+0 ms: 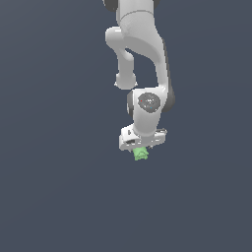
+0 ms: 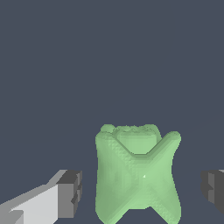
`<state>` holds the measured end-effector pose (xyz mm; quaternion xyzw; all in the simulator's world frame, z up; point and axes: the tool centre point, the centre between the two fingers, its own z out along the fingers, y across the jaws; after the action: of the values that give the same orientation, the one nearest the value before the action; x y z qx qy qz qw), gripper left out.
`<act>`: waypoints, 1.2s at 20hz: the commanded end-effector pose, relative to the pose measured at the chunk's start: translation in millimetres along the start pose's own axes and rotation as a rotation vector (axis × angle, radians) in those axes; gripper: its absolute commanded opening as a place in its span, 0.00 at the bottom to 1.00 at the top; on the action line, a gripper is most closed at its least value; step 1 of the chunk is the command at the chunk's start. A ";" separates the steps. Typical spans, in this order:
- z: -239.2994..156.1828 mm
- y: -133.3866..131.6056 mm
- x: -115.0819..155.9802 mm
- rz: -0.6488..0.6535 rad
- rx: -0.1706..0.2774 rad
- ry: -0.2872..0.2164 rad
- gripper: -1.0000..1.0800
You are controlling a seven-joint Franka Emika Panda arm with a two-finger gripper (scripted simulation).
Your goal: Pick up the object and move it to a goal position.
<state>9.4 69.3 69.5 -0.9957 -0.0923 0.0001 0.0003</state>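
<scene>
On my screens the biggest thing is the plain dark grey-blue surface (image 1: 49, 197) that fills the background of both views; I count nothing lying on it besides the task's own piece. Next in size is the one white arm (image 1: 140, 44), coming down from the top of the exterior view with its wrist bent over the middle of the scene. At its end is the single gripper (image 1: 141, 147), pointing down. Smallest is the one object (image 1: 140, 154), a light green lumpy blob, sitting right under the gripper's body.

In the wrist view I see the object (image 2: 138, 175) between the two dark fingertips (image 2: 70, 192), with a gap showing on each side of it. So the fingers stand apart and neither pad touches the green piece. Nothing else stands between the fingers and it.

The object looks taller than wide in the wrist view, with a pinched waist and lobes flaring at its corners, its long axis running across the line between the fingers. Whether it rests on the surface I cannot tell.
</scene>
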 end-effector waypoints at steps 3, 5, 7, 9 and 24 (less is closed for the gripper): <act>22.2 -0.4 -0.6 -0.002 0.000 0.000 0.96; 27.2 -0.5 -0.2 -0.002 0.000 0.000 0.96; 29.2 -0.4 0.5 -0.002 0.000 0.000 0.96; 29.3 -0.4 0.7 -0.002 0.000 0.000 0.00; 23.3 0.9 -1.3 -0.003 -0.001 0.001 0.00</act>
<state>8.6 69.1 43.6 -0.9956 -0.0938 0.0002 0.0001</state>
